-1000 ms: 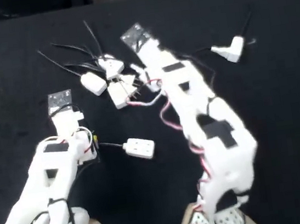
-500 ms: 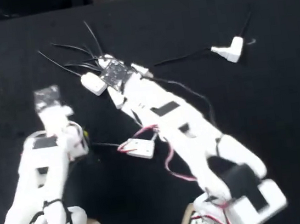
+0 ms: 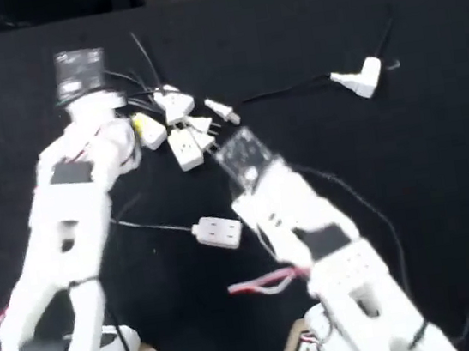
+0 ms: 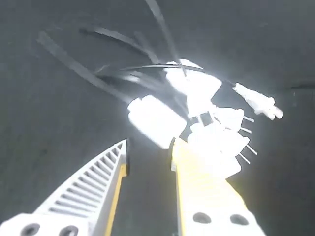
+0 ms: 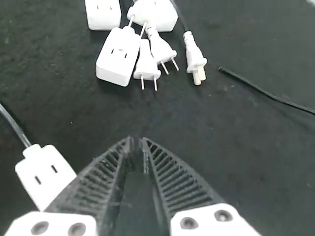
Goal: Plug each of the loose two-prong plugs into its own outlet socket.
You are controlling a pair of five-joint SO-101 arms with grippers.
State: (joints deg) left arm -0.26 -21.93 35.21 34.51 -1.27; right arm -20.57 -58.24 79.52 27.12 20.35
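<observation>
The left pincer (image 4: 148,143) is spread, with nothing between its fingers, and points at a heap of white plugs and sockets (image 4: 197,105) just ahead of it. A rounded white block (image 4: 152,120) from that heap lies right at the gap. A slim plug (image 4: 258,101) sticks out of the far side of the heap, prongs outward.

The right pincer (image 5: 137,141) is pressed almost together, only a sliver between the tips, and pinches nothing. It hangs over bare black counter (image 5: 256,157), near the same heap. Facing it lies a flat socket block (image 5: 115,59), slots up. Just beside the block two small plugs (image 5: 146,66) lie side by side, prongs toward the pincer, and a third plug (image 5: 194,56) lies a little apart from them.

A single socket on a black cord (image 3: 220,231) lies by itself between the two arms, near the right pincer. An angled plug (image 3: 360,77) sits well apart from everything, off to the robot's right. Thin black cords (image 3: 109,75) fan out behind the heap.
</observation>
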